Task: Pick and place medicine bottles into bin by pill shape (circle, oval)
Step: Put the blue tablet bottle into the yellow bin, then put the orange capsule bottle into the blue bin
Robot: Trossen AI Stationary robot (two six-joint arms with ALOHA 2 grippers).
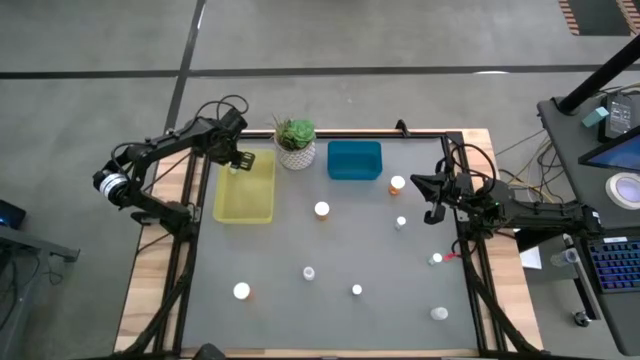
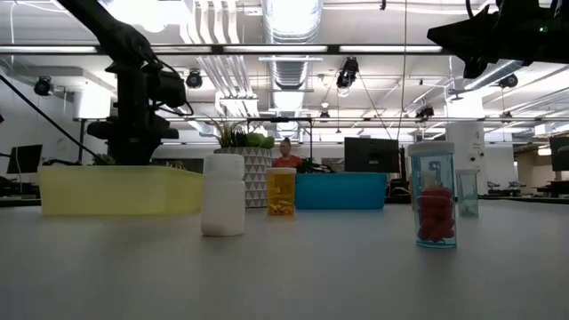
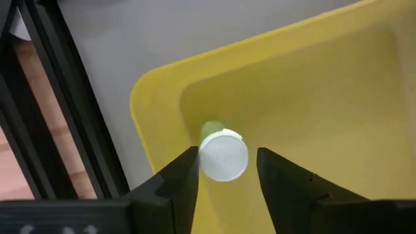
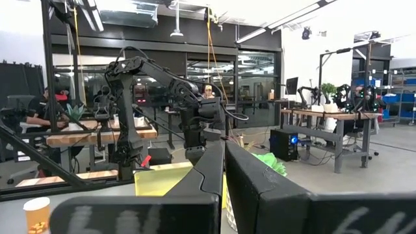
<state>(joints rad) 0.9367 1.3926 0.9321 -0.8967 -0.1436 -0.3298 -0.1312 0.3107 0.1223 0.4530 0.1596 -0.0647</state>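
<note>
White-capped green bottle (image 3: 221, 153) over yellow bin (image 3: 312, 84), left gripper (image 3: 227, 170) parted around it, right gripper (image 4: 224, 170) closed empty.

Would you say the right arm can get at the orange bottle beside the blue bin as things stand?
Probably yes. The orange bottle stands alone on bare table just in front of the right tool, which is shut; nothing lies between them, and the blue bin sits off to one side.

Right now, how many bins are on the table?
2. The yellow bin lies at the left, under the left gripper; the blue bin sits at the far edge, right of the potted plant. None looks hidden.
</note>
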